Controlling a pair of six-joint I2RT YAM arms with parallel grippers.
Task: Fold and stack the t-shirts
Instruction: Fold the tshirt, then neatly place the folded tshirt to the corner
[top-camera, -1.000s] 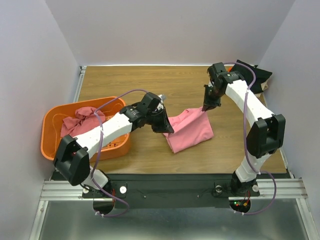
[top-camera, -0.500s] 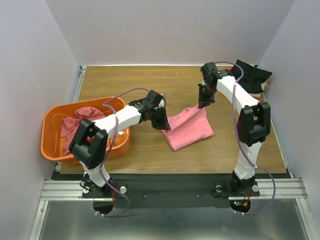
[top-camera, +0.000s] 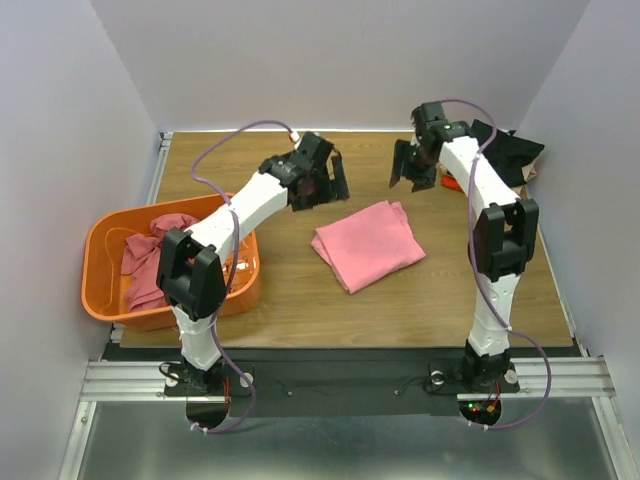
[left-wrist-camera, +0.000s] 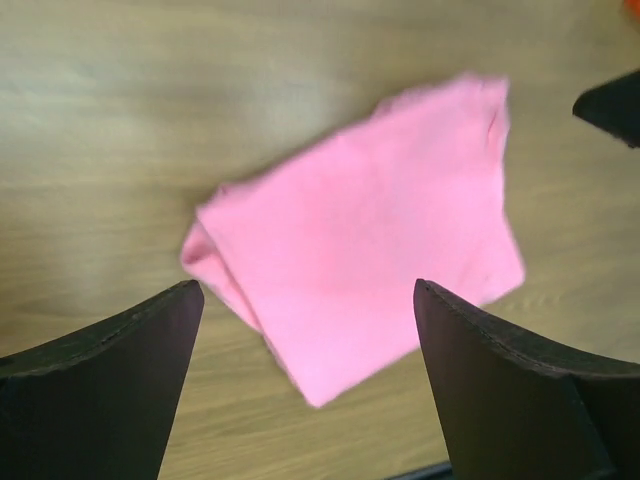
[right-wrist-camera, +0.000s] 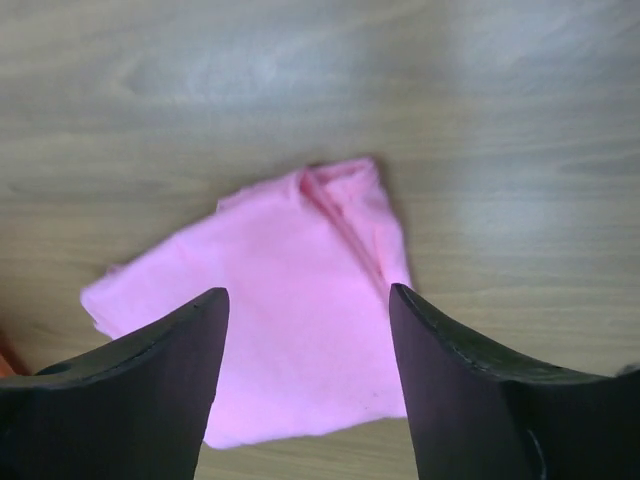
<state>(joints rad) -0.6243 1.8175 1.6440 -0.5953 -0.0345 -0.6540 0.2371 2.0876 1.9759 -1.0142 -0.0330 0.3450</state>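
at the near left a darker rose t-shirt (top-camera: 150, 265) lies bunched in the orange basket (top-camera: 100, 300). in the middle of the desk (top-camera: 300, 300) a pink t-shirt (top-camera: 367, 243) lies folded flat, apart from both hands. just beyond it the left hand (top-camera: 322, 190) and right hand (top-camera: 410, 180) hang above the desk, jaws spread, gripping nothing. a black t-shirt (top-camera: 510, 155) sits in the far right corner.

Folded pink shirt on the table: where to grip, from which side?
Probably its layered left edge: the pink shirt lies flat and folded, so come low from the left, one finger under all layers. The open left end effector is on that side.
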